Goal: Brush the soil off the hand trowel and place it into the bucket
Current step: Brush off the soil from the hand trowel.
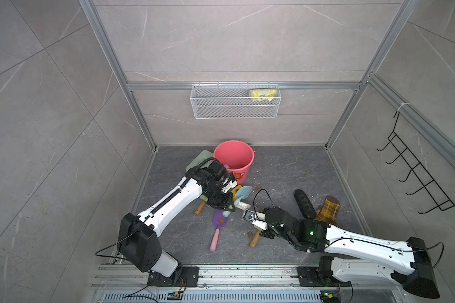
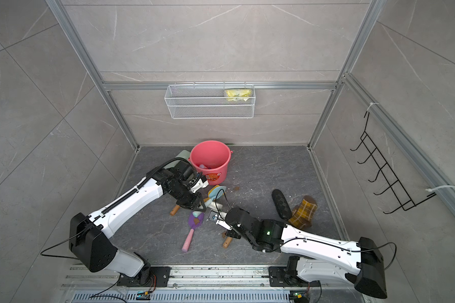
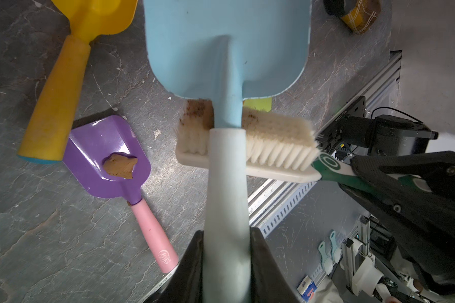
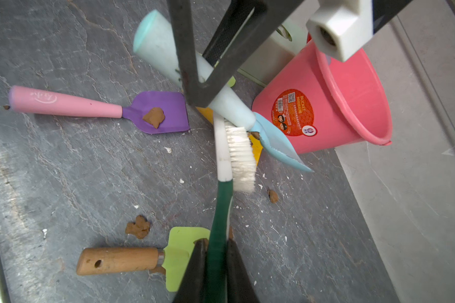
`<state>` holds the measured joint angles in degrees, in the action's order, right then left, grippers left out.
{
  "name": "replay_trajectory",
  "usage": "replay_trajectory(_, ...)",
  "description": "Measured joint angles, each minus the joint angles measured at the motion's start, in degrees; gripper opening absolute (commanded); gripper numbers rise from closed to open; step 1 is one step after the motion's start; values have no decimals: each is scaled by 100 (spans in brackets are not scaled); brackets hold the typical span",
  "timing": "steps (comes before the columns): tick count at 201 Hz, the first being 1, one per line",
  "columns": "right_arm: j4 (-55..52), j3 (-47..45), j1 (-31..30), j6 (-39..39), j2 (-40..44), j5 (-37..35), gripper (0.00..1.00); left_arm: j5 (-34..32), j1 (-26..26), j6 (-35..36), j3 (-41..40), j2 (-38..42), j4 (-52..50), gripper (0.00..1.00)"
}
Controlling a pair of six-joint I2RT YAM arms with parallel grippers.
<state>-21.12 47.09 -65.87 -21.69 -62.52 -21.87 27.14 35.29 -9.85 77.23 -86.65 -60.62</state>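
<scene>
My left gripper (image 3: 226,236) is shut on the pale handle of the light-blue hand trowel (image 3: 226,47) and holds it low over the floor, in front of the bucket (image 1: 234,157). The bucket is coral pink and stands upright at the back. My right gripper (image 4: 216,246) is shut on the green handle of a white-bristled brush (image 4: 241,154). Its bristles press against the trowel's neck. A small soil lump (image 4: 255,135) sits between bristles and blade. More soil (image 4: 138,227) lies on the floor.
A purple trowel (image 3: 108,154) with a pink handle carries a soil lump. A yellow trowel (image 3: 61,99) and a lime one with a wooden handle (image 4: 179,251) lie nearby. A black oblong thing (image 1: 304,203) and a plaid cloth (image 1: 327,210) are at the right, and a green box (image 1: 197,162) stands left of the bucket.
</scene>
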Motion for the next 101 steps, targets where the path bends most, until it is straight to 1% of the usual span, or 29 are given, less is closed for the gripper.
replay_trajectory(68, -46, 0, 299, 11, 0, 15, 0, -52, 11, 0, 15, 0, 101, 0)
replay_trajectory(101, -149, -105, 393, 168, 2, -87, 0, -157, 11, 0, 17, 0, -7, 0)
